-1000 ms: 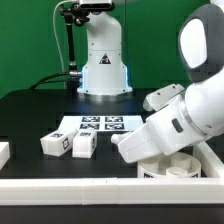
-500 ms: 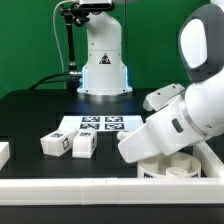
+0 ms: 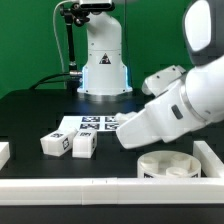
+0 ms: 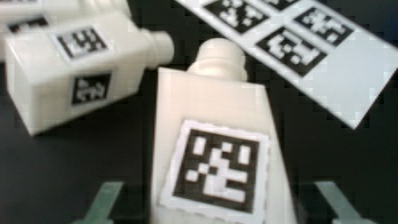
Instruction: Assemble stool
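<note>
Chunky oblong white plastic stool leg (image 4: 210, 140), black-and-white square tag on its face, narrower peg end, clamped in the hand (image 4: 217, 203), two more legs (image 3: 68, 144) on the black table (image 3: 30, 120)

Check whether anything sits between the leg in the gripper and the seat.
Nothing visible does. The gripper is shut on the leg; the seat lies toward the exterior view's right, and the two loose legs lie off to its left.

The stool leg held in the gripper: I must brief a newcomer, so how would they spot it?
In the wrist view, start at the marker board. Beside it lie white stool legs; the held leg sits between the gripper fingers. Its large tag faces the camera.
</note>
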Controlling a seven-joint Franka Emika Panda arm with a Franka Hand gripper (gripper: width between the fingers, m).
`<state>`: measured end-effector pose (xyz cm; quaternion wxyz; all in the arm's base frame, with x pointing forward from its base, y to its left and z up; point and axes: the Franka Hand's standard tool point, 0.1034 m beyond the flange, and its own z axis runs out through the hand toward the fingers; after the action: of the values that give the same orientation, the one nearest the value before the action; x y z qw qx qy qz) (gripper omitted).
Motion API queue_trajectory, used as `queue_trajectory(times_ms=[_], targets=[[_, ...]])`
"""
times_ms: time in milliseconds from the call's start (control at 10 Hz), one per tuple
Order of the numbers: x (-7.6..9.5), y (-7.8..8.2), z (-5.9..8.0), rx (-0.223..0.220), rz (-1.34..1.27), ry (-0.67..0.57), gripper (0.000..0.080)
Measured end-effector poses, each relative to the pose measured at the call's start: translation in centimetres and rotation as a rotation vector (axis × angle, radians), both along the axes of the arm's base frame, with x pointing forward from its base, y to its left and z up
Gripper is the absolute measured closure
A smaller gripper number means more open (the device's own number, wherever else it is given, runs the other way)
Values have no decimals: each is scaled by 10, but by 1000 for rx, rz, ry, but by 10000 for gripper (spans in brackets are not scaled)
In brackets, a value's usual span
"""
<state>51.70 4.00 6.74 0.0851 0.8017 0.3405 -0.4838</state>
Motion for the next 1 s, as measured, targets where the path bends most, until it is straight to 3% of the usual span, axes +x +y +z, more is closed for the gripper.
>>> queue_trajectory(times_ms=[100, 500, 600, 800, 1000], targets=[[3, -5, 9, 0, -7, -17, 473], [7, -4, 2, 14, 1, -37, 473], [19, -2, 5, 42, 8, -76, 473], [40, -1, 28, 79, 12, -181, 473], [48, 1, 39, 143, 22, -306, 473]])
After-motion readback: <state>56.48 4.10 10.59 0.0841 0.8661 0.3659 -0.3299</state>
